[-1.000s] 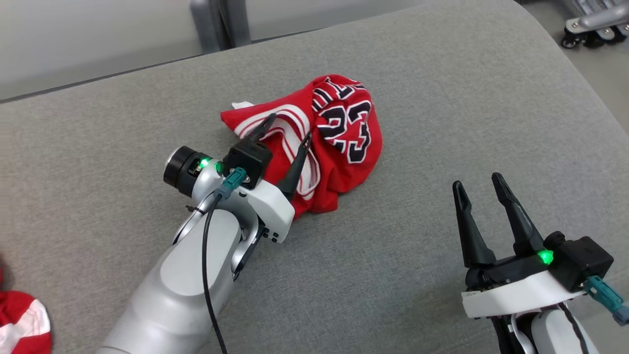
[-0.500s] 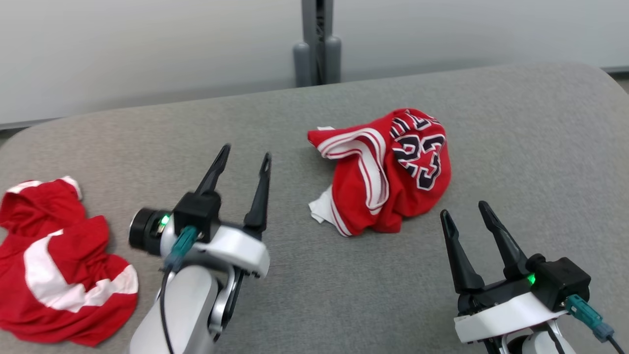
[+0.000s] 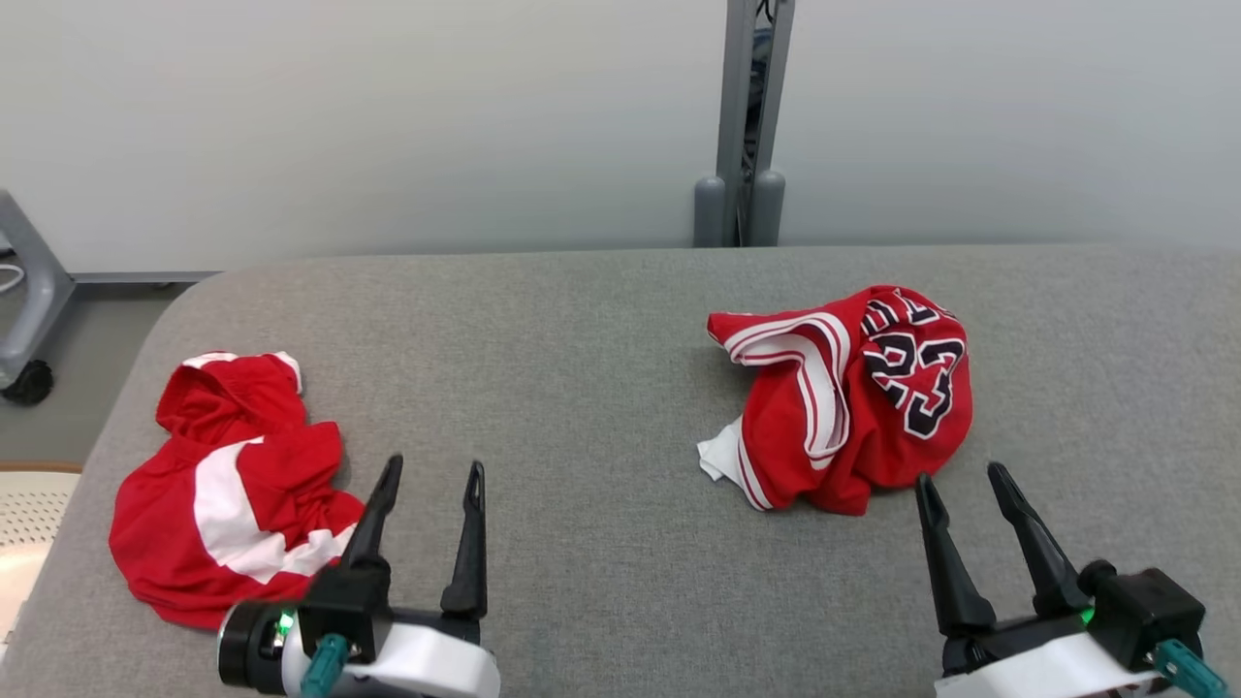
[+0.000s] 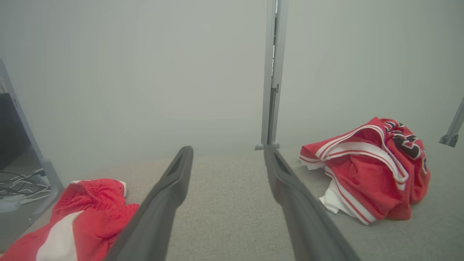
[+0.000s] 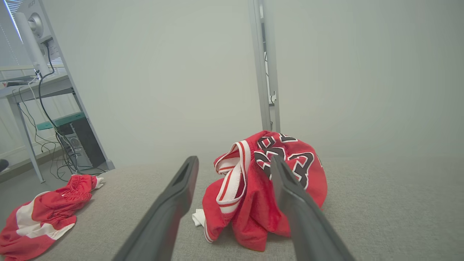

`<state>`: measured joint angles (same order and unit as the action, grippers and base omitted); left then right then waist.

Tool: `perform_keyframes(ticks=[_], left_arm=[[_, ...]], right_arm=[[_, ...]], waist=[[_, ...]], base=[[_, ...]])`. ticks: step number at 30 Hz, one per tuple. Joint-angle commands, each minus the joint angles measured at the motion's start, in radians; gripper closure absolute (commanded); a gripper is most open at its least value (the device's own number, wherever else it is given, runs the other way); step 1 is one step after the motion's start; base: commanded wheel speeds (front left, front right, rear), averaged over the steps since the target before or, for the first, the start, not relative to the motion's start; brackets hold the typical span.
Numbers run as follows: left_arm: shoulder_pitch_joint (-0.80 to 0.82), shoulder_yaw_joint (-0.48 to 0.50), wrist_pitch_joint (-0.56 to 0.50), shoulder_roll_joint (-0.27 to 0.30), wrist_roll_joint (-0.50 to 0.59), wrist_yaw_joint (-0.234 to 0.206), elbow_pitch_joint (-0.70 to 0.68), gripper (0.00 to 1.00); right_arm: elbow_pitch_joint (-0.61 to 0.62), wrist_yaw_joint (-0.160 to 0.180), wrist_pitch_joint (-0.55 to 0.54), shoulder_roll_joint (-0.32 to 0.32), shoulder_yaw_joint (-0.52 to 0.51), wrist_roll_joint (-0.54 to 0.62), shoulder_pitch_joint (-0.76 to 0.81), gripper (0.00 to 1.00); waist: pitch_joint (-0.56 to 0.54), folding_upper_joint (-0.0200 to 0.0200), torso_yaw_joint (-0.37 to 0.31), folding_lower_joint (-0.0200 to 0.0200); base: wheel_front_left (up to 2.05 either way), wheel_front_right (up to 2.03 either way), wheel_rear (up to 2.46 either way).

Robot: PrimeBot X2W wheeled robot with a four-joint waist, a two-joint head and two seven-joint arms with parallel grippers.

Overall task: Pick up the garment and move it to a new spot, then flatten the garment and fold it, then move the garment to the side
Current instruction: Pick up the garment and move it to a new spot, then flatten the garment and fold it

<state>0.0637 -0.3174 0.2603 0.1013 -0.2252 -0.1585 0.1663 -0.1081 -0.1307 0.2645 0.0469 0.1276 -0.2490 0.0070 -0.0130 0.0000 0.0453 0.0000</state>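
The garment, a crumpled red jersey (image 3: 843,397) with white trim and the number 23, lies in a heap on the right half of the grey padded table (image 3: 582,339). Nothing touches it. My right gripper (image 3: 959,475) stands open just in front of its near edge, fingers pointing at it; in the right wrist view the jersey (image 5: 253,188) sits between and beyond the open fingers of that gripper (image 5: 234,158). My left gripper (image 3: 433,465) is open and empty at the lower left, well away from the jersey (image 4: 366,174), with bare table ahead of its fingers (image 4: 228,150).
A second crumpled red garment with a white stripe (image 3: 233,485) lies at the table's left end, beside my left gripper. A grey post (image 3: 742,126) rises behind the far edge. A wheeled frame leg (image 3: 24,291) and a pale basket (image 3: 19,514) stand off the left edge.
The head camera has swung up and to the left. My left gripper has drawn back from the jersey, which it straddled a second ago, to the lower left. The jersey lies free.
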Motion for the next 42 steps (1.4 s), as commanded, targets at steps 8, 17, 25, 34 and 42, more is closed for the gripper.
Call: perform_keyframes(ticks=[8, 17, 25, 34, 42], left_arm=[[-0.125, 0.044, 0.005, -0.03, 0.044, -0.028, -0.047, 0.0], [-0.182, 0.103, 0.005, -0.045, 0.051, -0.04, -0.082, 0.0], [-0.17, 0.1, 0.005, -0.049, 0.056, -0.023, -0.071, 0.0], [-0.162, 0.087, 0.005, -0.05, 0.044, -0.022, -0.064, 0.0], [-0.155, 0.079, 0.005, -0.049, 0.041, -0.028, -0.056, 0.0]], right_arm=[[0.025, 0.0, 0.002, 0.006, -0.033, 0.019, 0.085, 0.0], [0.043, 0.0, 0.002, 0.006, -0.017, 0.064, 0.122, 0.0], [0.046, 0.0, 0.002, 0.006, -0.01, 0.072, 0.123, 0.0], [0.035, 0.0, 0.002, 0.006, 0.003, 0.064, 0.115, 0.0], [0.023, 0.0, 0.002, 0.006, 0.01, 0.065, 0.114, 0.0]], waist=[[-0.045, 0.0, 0.006, 0.0], [-0.052, 0.0, -0.006, 0.0], [-0.054, 0.0, -0.01, 0.0], [-0.052, 0.0, -0.012, 0.0], [-0.047, 0.0, -0.004, 0.0]], base=[[0.0, 0.0, 0.0], [0.0, 0.0, 0.0], [0.0, 0.0, 0.0], [0.0, 0.0, 0.0], [0.0, 0.0, 0.0]])
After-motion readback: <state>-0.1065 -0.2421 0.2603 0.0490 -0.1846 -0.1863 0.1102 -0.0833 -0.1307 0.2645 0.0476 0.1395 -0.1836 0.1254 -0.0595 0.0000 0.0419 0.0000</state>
